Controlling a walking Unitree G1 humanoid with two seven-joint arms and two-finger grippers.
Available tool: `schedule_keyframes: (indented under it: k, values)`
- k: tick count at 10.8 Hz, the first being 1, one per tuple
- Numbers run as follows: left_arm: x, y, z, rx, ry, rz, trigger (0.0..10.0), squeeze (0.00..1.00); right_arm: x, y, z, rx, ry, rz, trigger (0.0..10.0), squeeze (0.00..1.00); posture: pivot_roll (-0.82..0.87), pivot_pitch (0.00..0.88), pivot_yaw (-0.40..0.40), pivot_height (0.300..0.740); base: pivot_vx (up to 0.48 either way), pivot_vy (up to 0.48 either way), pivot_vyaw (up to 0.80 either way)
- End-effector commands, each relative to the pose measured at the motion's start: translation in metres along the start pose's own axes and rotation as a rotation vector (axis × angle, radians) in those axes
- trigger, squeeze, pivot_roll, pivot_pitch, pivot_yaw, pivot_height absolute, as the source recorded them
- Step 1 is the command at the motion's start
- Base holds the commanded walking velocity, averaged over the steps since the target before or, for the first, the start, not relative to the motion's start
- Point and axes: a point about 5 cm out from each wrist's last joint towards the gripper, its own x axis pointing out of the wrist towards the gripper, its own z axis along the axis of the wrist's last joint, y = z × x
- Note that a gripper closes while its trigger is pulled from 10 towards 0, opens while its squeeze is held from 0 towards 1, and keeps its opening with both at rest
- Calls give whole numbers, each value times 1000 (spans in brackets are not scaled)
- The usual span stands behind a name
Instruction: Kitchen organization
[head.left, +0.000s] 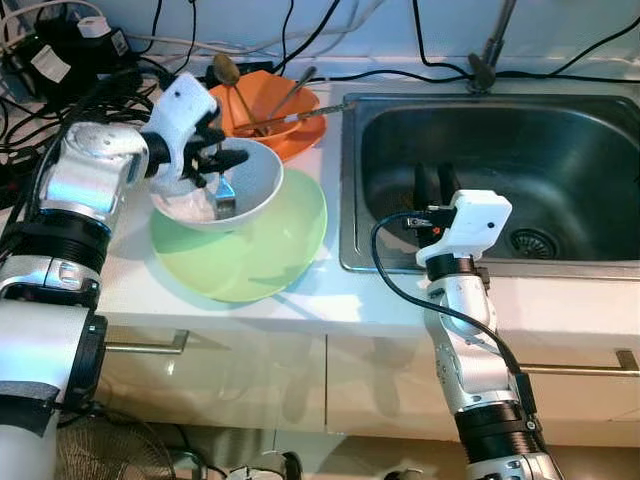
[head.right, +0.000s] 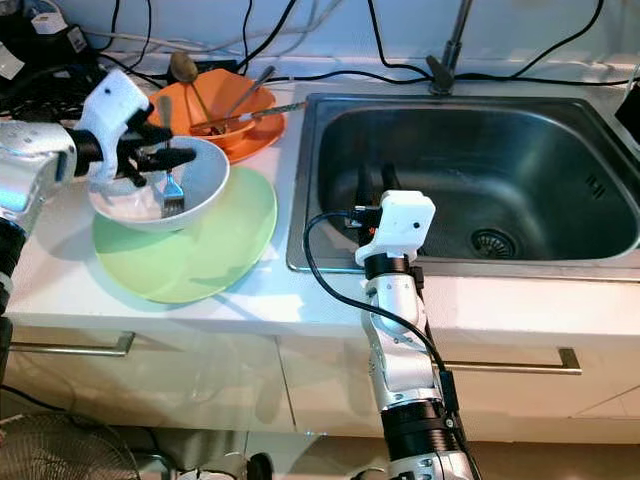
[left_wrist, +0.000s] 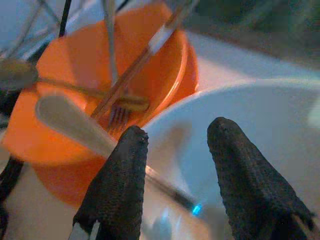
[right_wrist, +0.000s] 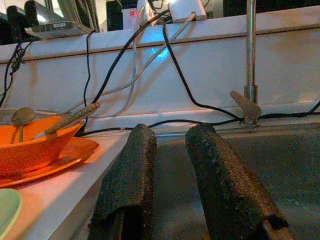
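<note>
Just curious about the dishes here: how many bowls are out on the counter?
2. A white bowl sits on the green plate, with the left gripper at its rim. An orange bowl holding utensils sits behind it on an orange plate. Others may be out of sight.

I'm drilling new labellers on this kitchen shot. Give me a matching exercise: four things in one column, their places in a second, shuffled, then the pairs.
Things
1. White bowl
2. Orange bowl
3. Right gripper
4. Fork

Places
A. Inside the white bowl
B. Over the sink
C. On the green plate
D. On the orange plate, at the back of the counter

Pairs: 1-C, 2-D, 3-B, 4-A
</note>
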Motion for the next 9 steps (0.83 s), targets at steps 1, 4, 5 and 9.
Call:
schedule_keyframes:
  k: [1, 4, 5, 9]
  values:
    - [-1, -1, 6, -4, -30, -21, 10000, 0, -1, -1, -7, -7, 40, -1, 10000, 0, 63, 68, 79, 740, 0, 0, 0]
    - [-8, 3, 4, 33, 44, 31, 10000, 0, 0, -1, -8, -7, 45, -6, 10000, 0, 64, 68, 82, 740, 0, 0, 0]
    - [-12, 6, 3, 39, 73, 69, 10000, 0, 0, -1, -8, -7, 46, -5, 10000, 0, 65, 67, 82, 740, 0, 0, 0]
    - [-20, 4, -14, -40, 141, 127, 10000, 0, -1, 1, -11, -2, 56, -4, 10000, 0, 75, 61, 83, 740, 0, 0, 0]
